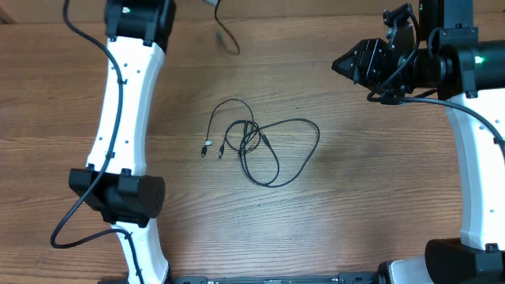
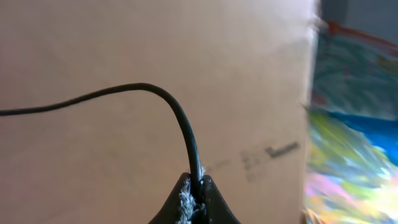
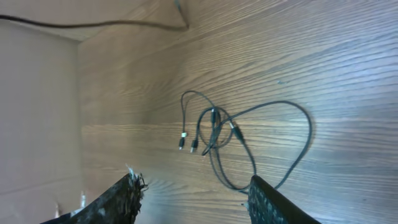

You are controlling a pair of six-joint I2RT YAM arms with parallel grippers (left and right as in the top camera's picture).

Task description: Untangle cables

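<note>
Surface: wood-grain desk (image 1: pixel 331 221), brown, grain running left to right in the overhead view, bare around the work. Room: in the left wrist view a flat tan, cardboard-like panel (image 2: pixel 124 50) fills most of the frame. It carries a few faint dark printed marks (image 2: pixel 270 155) at lower right, too blurred to read. Past its right edge lies a blurred, brightly coloured surface (image 2: pixel 354 124) in blue, yellow and pink, which I cannot identify. The right wrist view shows a plain beige panel (image 3: pixel 37 124) along the left edge of the desk. Tangled cables (image 1: pixel 260 146): thin black cords lying on the desk at the centre of the overhead frame, as several overlapping loops. The largest loop bulges to the right, and two small plugs (image 1: pixel 207 147) lie side by side at the left end of the knot. Single black cable (image 2: pixel 180 115): separate from the tangle, at the top centre of the overhead frame. It is well apart from the loops, and one end trails down onto the desk. Left jaws: closed on this single cable. In the left wrist view the fingertips (image 2: pixel 183 198) pinch it at bottom centre, and it arches up and off to the left edge. Right jaws: partly open and gripping nothing. They sit at the upper right of the overhead frame, pointing left, well apart from the tangle. In the right wrist view the two dark fingers (image 3: pixel 121 199) sit at the bottom edge with bare desk and the tangle showing in the gap.
</note>
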